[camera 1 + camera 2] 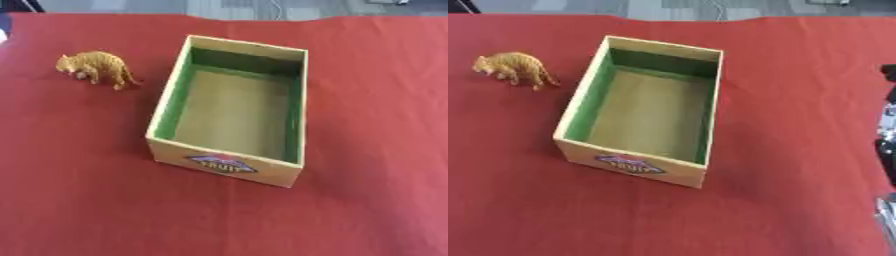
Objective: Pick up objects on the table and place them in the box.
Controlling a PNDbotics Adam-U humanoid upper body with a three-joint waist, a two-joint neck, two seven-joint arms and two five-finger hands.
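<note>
Only the edge of your right hand shows, dark at the right border of the right eye view; whether its fingers are spread or curled cannot be told, and your left hand is out of sight. Leftward across the red tablecloth stands the empty wooden box, long axis running away from you. Beyond its left wall, near but apart, stands the orange toy tiger, so your unseen left arm likely has the shorter reach.

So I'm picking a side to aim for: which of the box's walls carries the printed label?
The short wall nearest the robot: the box shows a blue-and-red fruit label there. Its other walls' outer faces aren't visible.
</note>
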